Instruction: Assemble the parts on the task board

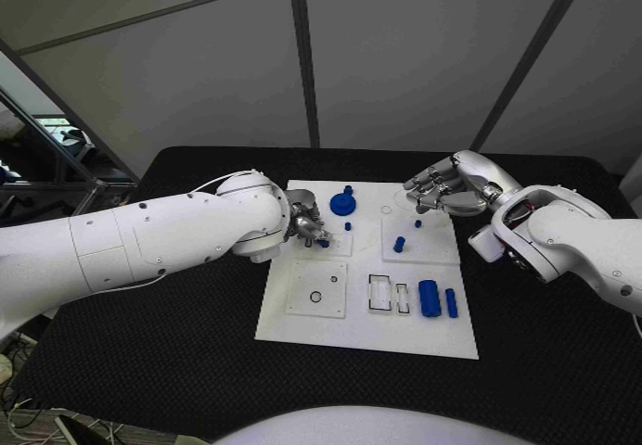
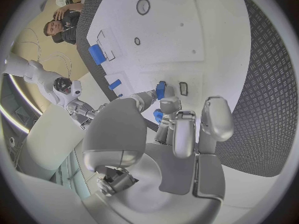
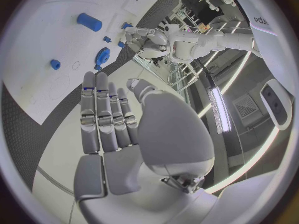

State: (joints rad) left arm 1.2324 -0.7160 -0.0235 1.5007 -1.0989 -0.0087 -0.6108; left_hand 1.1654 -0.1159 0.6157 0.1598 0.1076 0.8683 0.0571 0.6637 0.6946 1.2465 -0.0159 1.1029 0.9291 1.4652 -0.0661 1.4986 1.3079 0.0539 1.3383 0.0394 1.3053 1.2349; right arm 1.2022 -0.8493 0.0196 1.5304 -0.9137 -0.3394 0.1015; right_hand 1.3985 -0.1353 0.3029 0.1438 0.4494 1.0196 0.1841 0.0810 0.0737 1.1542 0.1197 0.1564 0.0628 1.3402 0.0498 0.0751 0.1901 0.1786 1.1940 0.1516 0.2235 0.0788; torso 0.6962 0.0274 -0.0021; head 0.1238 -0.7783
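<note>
The white task board (image 1: 368,324) lies mid-table. My left hand (image 1: 305,222) hangs over its far left square and pinches a small blue peg (image 2: 161,90) between thumb and fingertip, close above the board (image 2: 199,30). A blue gear (image 1: 345,201) stands just beyond that hand. My right hand (image 1: 448,190) hovers over the board's far right corner; in the right wrist view its fingers (image 3: 106,114) lie straight side by side and hold nothing. Upright blue pegs (image 1: 399,244) stand on the right square. A thick blue cylinder (image 1: 429,298) and a slim one (image 1: 451,302) lie near the right edge.
A black ring (image 1: 314,298) lies on the near left square, beside two rectangular slots (image 1: 381,292). Black matting (image 1: 160,371) surrounds the board. The right wrist view shows the gear (image 3: 102,55), the cylinder (image 3: 89,21) and my left hand (image 3: 146,37).
</note>
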